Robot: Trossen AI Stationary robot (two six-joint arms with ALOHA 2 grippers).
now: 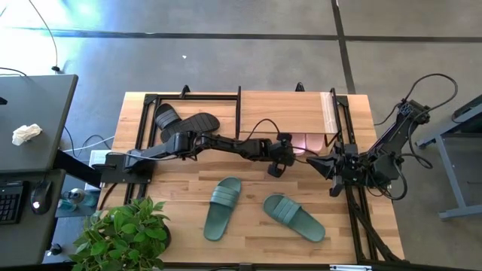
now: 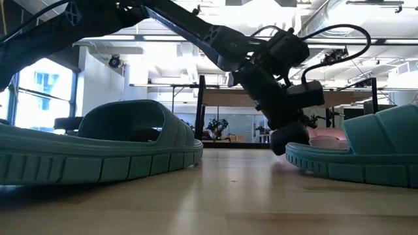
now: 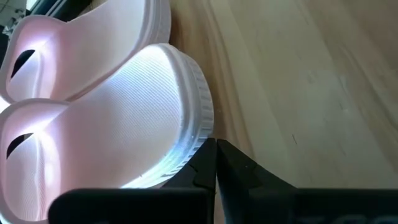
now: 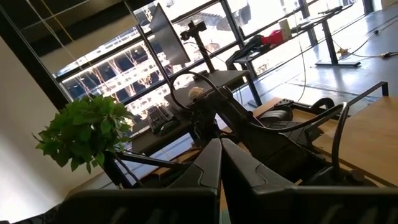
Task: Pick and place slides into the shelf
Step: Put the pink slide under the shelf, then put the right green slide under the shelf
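Note:
Two pale pink slides (image 3: 112, 106) lie side by side on their soles, straps away from my left gripper (image 3: 215, 152). In the high view they show as a pink patch (image 1: 305, 141) at the near edge of the shelf (image 1: 282, 111), mostly hidden under its plank top. My left gripper (image 1: 280, 159) is shut at their heel ends. The dark green pair (image 1: 224, 208) (image 1: 294, 217) lies on the near table. The black pair (image 1: 184, 120) lies left of the shelf. My right gripper (image 4: 219, 152) is shut and hovers at the right (image 1: 322, 163). My left gripper's shut fingertips (image 3: 205, 155) lie against the rim of the heel end (image 3: 200, 127) of one pink slide, coming low and slanted about halfway between level and straight down from the table's near side. The slide rests flat on its sole on the table.
A potted plant (image 1: 124, 233) stands at the table's near left corner. Black frame rails (image 1: 139, 135) run along the table's left and right sides. A side desk with a keyboard and mouse (image 1: 38, 197) stands to the left. Bare wood (image 1: 248, 177) lies between the green slides and the shelf.

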